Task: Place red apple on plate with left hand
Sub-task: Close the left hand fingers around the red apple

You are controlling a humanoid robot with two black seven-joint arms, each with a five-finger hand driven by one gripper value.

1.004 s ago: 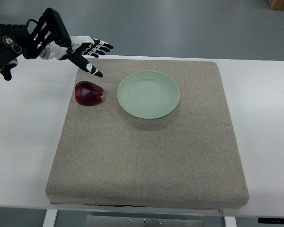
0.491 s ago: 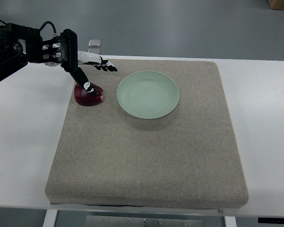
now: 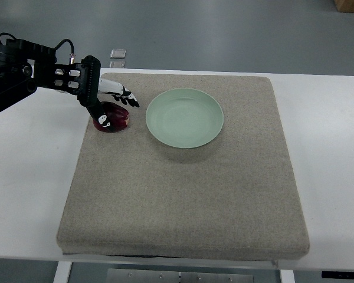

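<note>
The red apple [image 3: 112,118] lies on the far left part of a square beige fabric mat [image 3: 183,188], just beside the pale green plate [image 3: 184,117] and clear of it; the plate sits on the same mat toward its far centre and holds nothing. The mat's weave is coarse and uniform, and its left and right edges sit well inside a white table [image 3: 324,141] that shows on the left, right and near sides. Beyond the table's far edge is a grey floor, with the corner of a brown cardboard box [image 3: 349,5] at the top right of the view and a small pale rectangular object [image 3: 118,54] on the floor behind the table. No brand, label or legible writing is visible on any item. The left hand [image 3: 109,97], black at the palm with white finger segments, comes in from the left edge on a black arm [image 3: 23,65] with exposed cables. It is positioned directly over the apple's far side. The fingers [image 3: 123,94] extend toward the plate above the fruit, spread and only slightly bent, while the thumb [image 3: 101,115] reaches down onto the apple's left face. The hand is not clenched around the fruit; whether the fingers themselves touch the apple cannot be determined. The apple rests on the mat.
</note>
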